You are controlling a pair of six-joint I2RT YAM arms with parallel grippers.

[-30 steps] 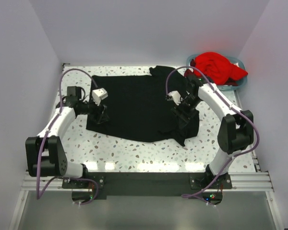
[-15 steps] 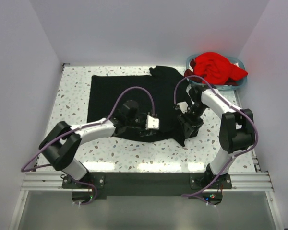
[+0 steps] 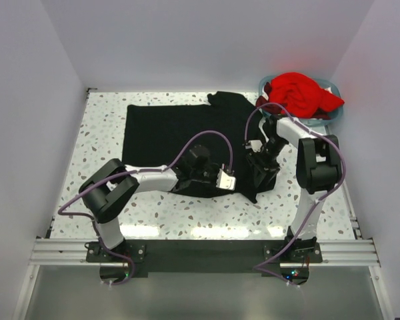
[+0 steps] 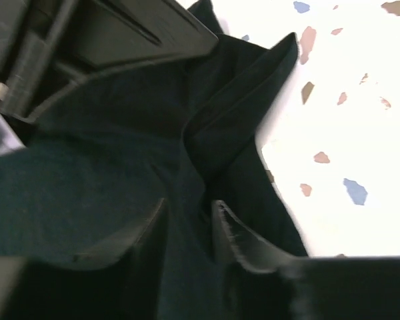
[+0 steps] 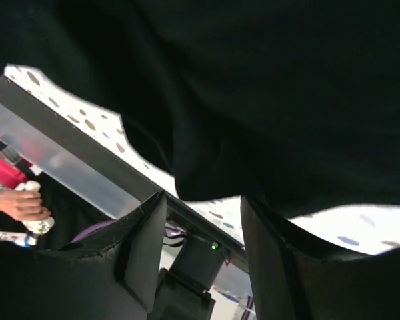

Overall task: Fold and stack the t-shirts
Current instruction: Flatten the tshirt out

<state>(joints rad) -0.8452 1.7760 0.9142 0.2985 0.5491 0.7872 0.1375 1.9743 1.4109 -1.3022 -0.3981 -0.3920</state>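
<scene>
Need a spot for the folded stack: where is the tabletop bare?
Bare table lies left of the black t-shirt and along its near hem. Crowded: left hand and right hand close together on the shirt's right part; basket with red t-shirt in the far right corner.

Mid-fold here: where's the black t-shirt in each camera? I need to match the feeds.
Top external: the black t-shirt lies spread across the middle of the table.
Left wrist: it fills the left and centre, with a folded edge toward the right.
Right wrist: it covers the upper part of the picture, its edge running along the bottom of the dark area.
Shared landmark: the speckled table, which borders the shirt in all three views.
</scene>
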